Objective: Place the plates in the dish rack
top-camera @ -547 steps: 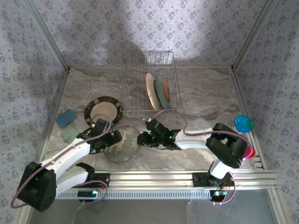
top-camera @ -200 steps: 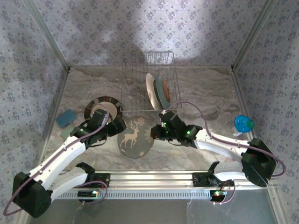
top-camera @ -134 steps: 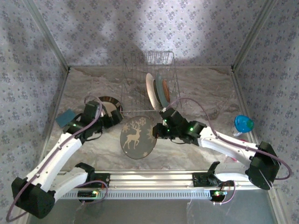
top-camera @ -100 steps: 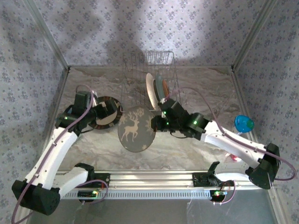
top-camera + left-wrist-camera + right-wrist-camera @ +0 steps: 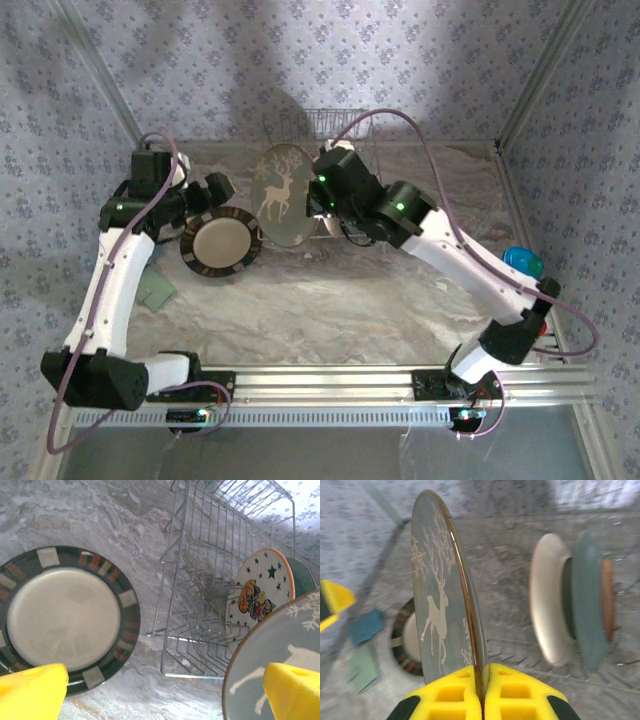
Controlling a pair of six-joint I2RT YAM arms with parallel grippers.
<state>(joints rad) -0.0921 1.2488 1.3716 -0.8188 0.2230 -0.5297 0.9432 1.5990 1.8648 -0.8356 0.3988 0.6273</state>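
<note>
Right hand (image 5: 481, 680): clamped on the rim of the grey reindeer plate (image 5: 437, 595), which it holds on edge, lifted, at the wire dish rack (image 5: 200, 580). The star plate (image 5: 255, 595) and the teal plate (image 5: 302, 575) stand upright in the rack. Left hand (image 5: 162, 690): spread, holding nothing, above the brown striped plate (image 5: 65, 615), which lies flat on the table (image 5: 350, 300) beside the rack.

Striped-rim plate (image 5: 221, 241) flat on tabletop (image 5: 330, 300), left of dish rack (image 5: 200, 605). Star plate (image 5: 255, 597) upright in rack; plain plate (image 5: 302, 577) just right of it. Reindeer plate (image 5: 280, 195) on edge in right hand (image 5: 482, 672), left of star plate. Left hand (image 5: 212, 190) behind striped-rim plate.
</note>
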